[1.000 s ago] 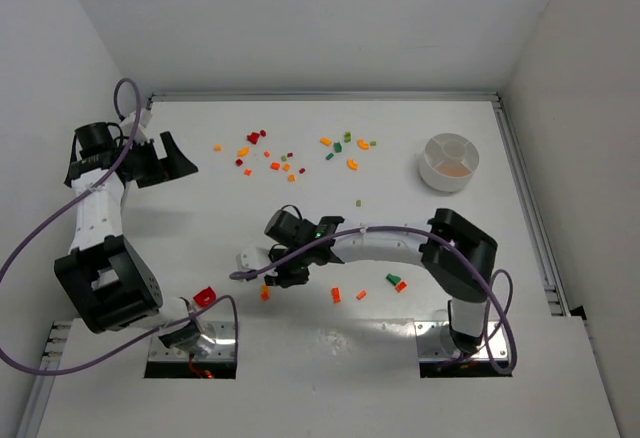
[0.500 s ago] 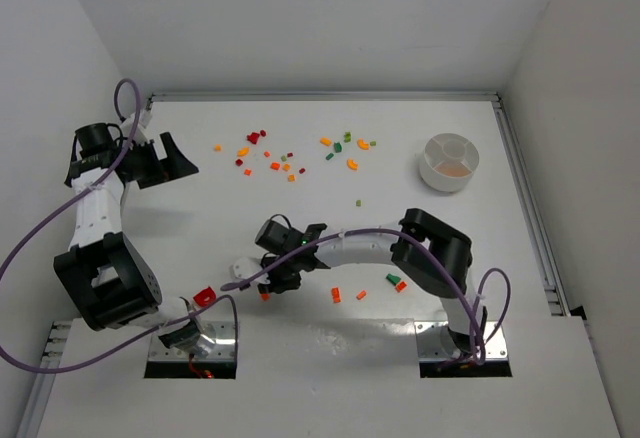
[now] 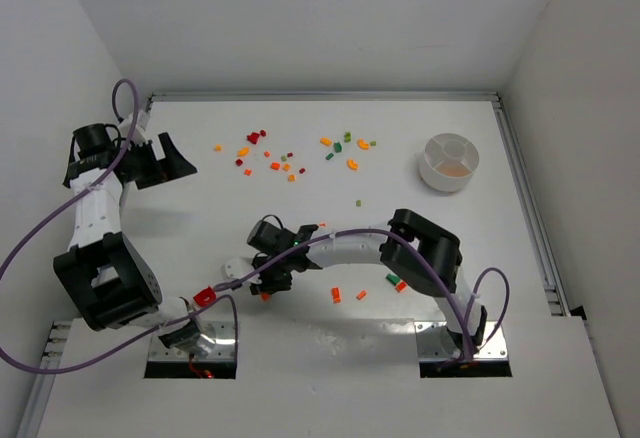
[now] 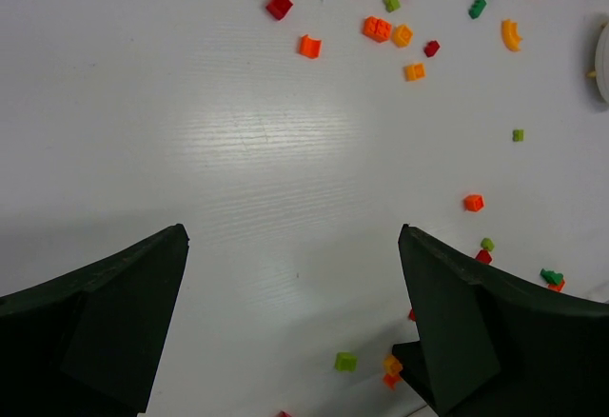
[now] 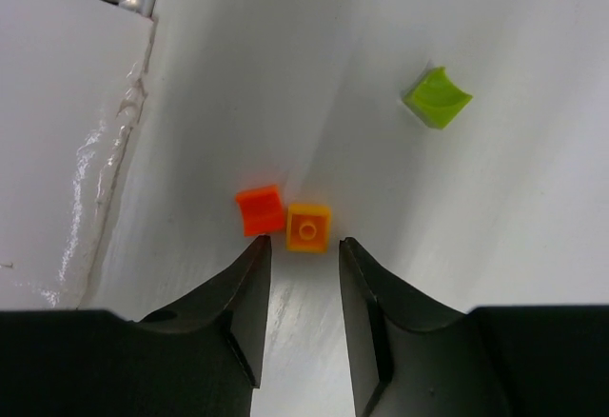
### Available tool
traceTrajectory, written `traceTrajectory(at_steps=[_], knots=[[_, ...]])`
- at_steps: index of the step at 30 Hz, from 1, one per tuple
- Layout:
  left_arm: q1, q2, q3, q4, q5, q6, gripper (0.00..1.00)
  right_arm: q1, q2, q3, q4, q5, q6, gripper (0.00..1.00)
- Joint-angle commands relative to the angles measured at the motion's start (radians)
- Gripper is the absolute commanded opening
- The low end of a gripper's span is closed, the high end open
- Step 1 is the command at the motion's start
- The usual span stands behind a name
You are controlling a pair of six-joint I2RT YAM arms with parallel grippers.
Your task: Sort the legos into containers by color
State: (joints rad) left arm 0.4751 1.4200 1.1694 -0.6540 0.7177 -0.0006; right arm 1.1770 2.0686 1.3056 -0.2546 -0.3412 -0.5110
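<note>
Swung the right claw (image 5: 303,255) left and nearer across the counter (image 3: 400,128) over the last second, folding the elbow in after it, away from the middle and toward the near left corner. Parted only narrowly now, with a small gap at the tips and nothing gripped. Lined up just short of an orange brick (image 5: 309,227), lying flat on the counter straight ahead of that gap; just beside it on the left, a red-orange brick (image 5: 260,209); farther off to the right, a lime green curved piece (image 5: 438,96). Read as a reach settling into a pick: closing on one orange piece, not yet taken, with the red-orange neighbour close enough to be nudged or caught along with it. Kept the left claw (image 4: 293,236) unmoved at the far left, spread wide and empty, looking over the main scatter of legos (image 3: 290,158) at the far middle. Left the white dish (image 3: 448,161) at the far right, well apart from this pick, with a little orange showing in its near section; most of the sorting apparently ahead, and a long carry rightward needed once the brick is gripped.
</note>
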Motion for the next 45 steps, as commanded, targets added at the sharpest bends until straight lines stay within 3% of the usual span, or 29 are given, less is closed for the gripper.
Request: traceTrajectory(at_steps=[1, 10, 13, 14, 19, 25, 29, 34, 40, 45], knots=[[0.020, -0.001, 0.022, 0.010, 0.014, 0.019, 0.99, 0.009, 0.018, 0.043, 0.038, -0.009, 0.014, 0.35], [0.030, 0.008, 0.013, 0.010, 0.014, 0.028, 0.99, 0.018, 0.047, 0.072, 0.029, -0.018, 0.014, 0.37], [0.039, 0.008, 0.013, 0.010, 0.014, 0.037, 0.99, 0.018, 0.058, 0.081, 0.020, -0.018, 0.014, 0.31], [0.039, 0.008, 0.004, 0.010, 0.014, 0.037, 0.99, 0.018, 0.058, 0.081, 0.020, -0.018, 0.014, 0.25], [0.048, -0.001, 0.004, 0.010, 0.014, 0.047, 0.99, 0.004, 0.035, 0.048, 0.000, -0.018, 0.023, 0.11], [0.048, -0.001, 0.004, 0.010, 0.023, 0.056, 0.99, -0.094, -0.201, -0.063, -0.040, 0.030, 0.132, 0.06], [0.008, -0.001, 0.004, 0.001, -0.029, 0.083, 0.99, -0.256, -0.379, -0.109, -0.129, 0.059, 0.184, 0.05], [-0.096, 0.011, 0.016, -0.009, -0.176, 0.083, 0.95, -0.581, -0.511, -0.128, -0.173, 0.105, 0.204, 0.05], [-0.236, 0.085, 0.094, -0.009, -0.309, 0.042, 0.89, -0.931, -0.501, -0.037, -0.224, 0.123, 0.233, 0.05], [-0.314, 0.122, 0.139, -0.018, -0.388, 0.022, 0.88, -1.088, -0.450, 0.053, -0.299, 0.142, 0.244, 0.05]])
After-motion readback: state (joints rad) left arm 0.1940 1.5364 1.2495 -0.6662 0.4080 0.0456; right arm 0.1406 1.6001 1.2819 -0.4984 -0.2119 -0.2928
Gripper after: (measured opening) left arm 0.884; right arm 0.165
